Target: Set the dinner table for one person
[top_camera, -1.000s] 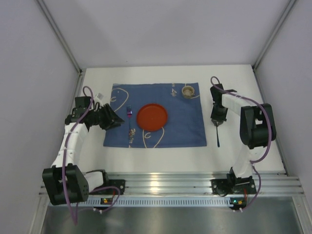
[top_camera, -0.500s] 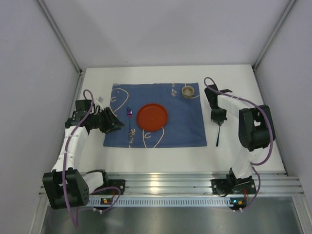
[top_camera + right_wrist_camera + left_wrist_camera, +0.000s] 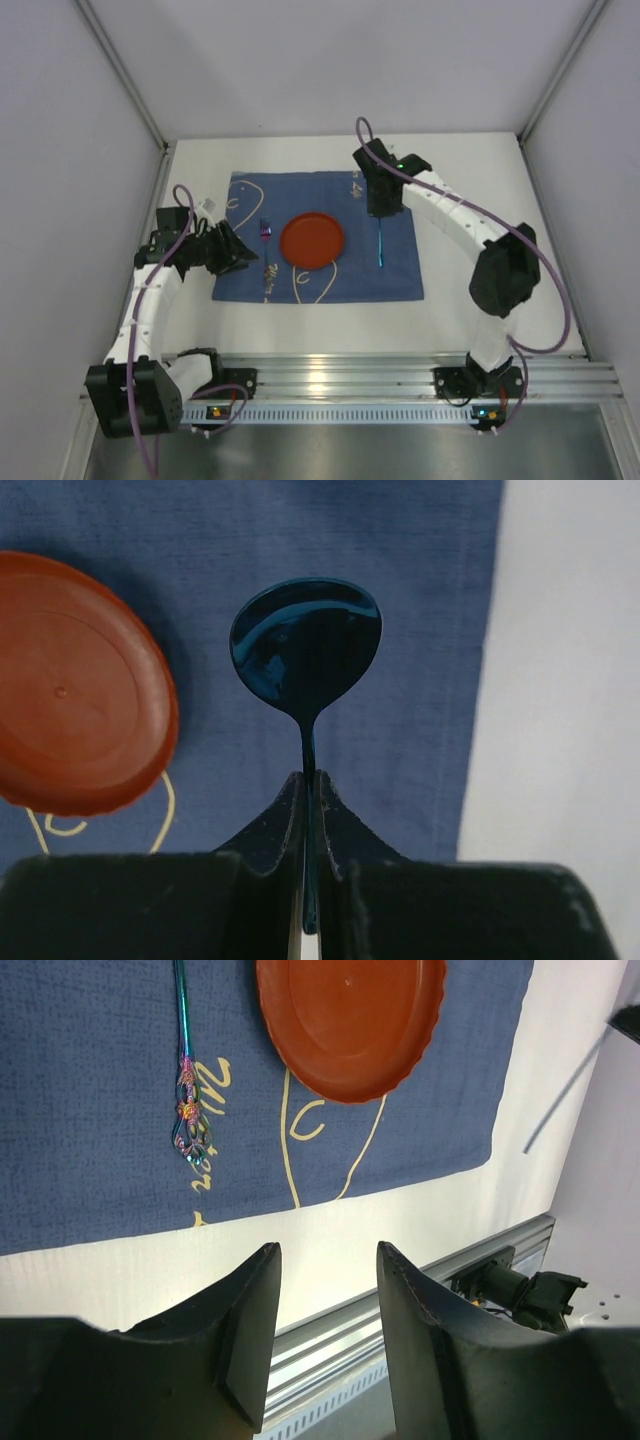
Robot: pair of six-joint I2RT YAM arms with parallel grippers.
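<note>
The dinner table (image 3: 500, 300) is a white tabletop with a blue patterned mat (image 3: 395, 275) on it. A red plate (image 3: 312, 240) lies in the middle of the mat. An iridescent fork (image 3: 266, 250) lies to its left. My right gripper (image 3: 381, 210) is shut on the handle of a dark teal spoon (image 3: 381, 245) and holds it above the mat, right of the plate. In the right wrist view the spoon's bowl (image 3: 305, 645) hangs over the mat (image 3: 420, 570) beside the plate (image 3: 70, 690). My left gripper (image 3: 243, 257) is open and empty at the mat's left edge, left of the fork (image 3: 185, 1080).
Grey walls close in the table at the back and both sides. An aluminium rail (image 3: 330, 375) runs along the near edge. A small white part of my left gripper shows off the mat's far left corner. The right arm (image 3: 450, 210) reaches across the mat's far right corner.
My right arm has swung left from the bare table beside the mat, carrying the spoon over the mat's right part. My left gripper has barely moved.
</note>
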